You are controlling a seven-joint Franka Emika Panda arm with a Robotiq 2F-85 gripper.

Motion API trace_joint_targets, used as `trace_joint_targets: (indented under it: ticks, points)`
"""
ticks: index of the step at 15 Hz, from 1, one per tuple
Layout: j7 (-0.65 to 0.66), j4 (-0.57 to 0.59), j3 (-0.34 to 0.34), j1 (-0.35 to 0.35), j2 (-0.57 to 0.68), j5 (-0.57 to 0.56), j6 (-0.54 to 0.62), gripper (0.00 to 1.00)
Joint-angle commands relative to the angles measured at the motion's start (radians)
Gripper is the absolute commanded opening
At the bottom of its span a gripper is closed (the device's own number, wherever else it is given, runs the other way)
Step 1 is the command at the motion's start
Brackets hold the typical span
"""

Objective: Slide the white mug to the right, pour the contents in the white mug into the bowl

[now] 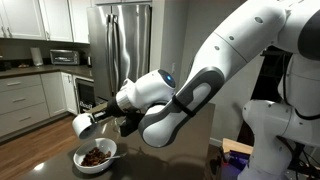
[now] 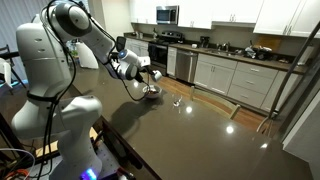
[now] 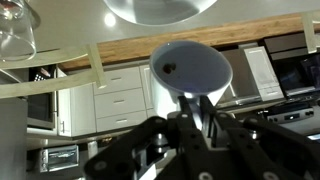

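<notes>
My gripper (image 1: 103, 121) is shut on the white mug (image 1: 84, 124) and holds it tipped on its side just above the bowl (image 1: 98, 155), a wide white bowl with brown food pieces on the dark table. In an exterior view the gripper (image 2: 143, 74) holds the mug (image 2: 151, 79) over the bowl (image 2: 153, 92). In the wrist view, which stands upside down, the mug (image 3: 190, 66) sits between the fingers (image 3: 191, 112), with the bowl's rim (image 3: 160, 10) at the top edge. A dark brown food piece is visible inside the mug.
A small clear glass (image 2: 178, 103) stands on the dark table (image 2: 200, 140) beyond the bowl; it also shows in the wrist view (image 3: 15, 30). Kitchen cabinets, a fridge (image 1: 125, 45) and a stove lie behind. The table edge is close to the bowl.
</notes>
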Motion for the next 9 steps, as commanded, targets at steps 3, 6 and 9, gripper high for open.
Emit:
trace_joint_targets:
  ticks: [3,6,9]
  points:
    - [-0.026,0.036,-0.148,0.156,0.025,0.032,0.012,0.07]
    - [-0.022,0.045,-0.228,0.245,0.042,0.033,0.012,0.07]
    - [-0.014,0.046,-0.302,0.326,0.064,0.032,0.012,0.07]
